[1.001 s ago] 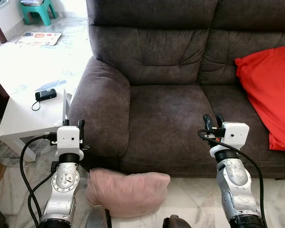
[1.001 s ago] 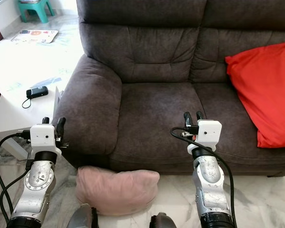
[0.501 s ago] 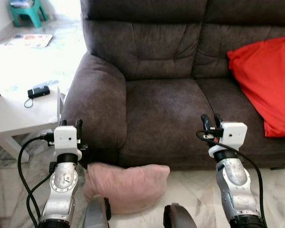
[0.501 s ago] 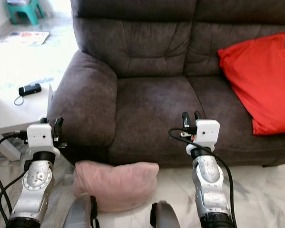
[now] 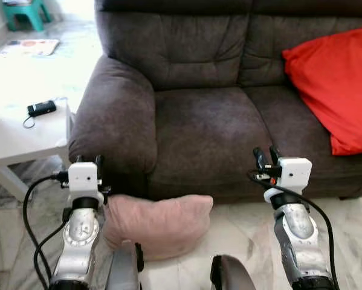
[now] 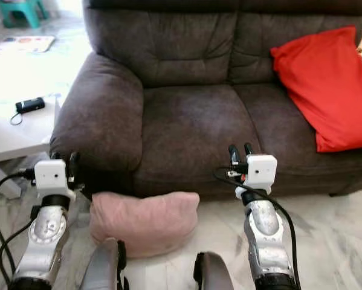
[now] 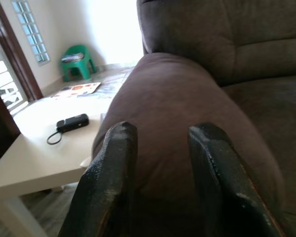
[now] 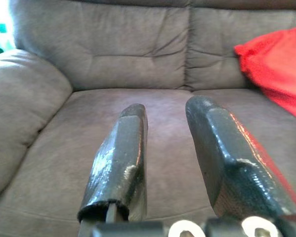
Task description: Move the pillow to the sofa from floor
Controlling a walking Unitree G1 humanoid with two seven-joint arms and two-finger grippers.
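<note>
Since a second ago the camera has tipped lower; nothing in the scene itself has shifted. On the floor, the pink pillow (image 5: 156,222) lies against the sofa (image 5: 199,127) front, between both raised arms. Left gripper (image 5: 90,161) and right gripper (image 5: 264,157) hover with fingers parted, empty. Further right, a red cushion (image 5: 330,84) rests on the seat; a white table (image 5: 17,136) stands left.

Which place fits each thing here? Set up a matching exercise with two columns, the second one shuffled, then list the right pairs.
Things:
1. pink pillow
2. red cushion
3. black device with a cord
4. teal stool

Places:
A. on the white side table
B. on the sofa seat, robot's right
C. far back on the floor
D. on the floor against the sofa front

Pairs: 1-D, 2-B, 3-A, 4-C
</note>
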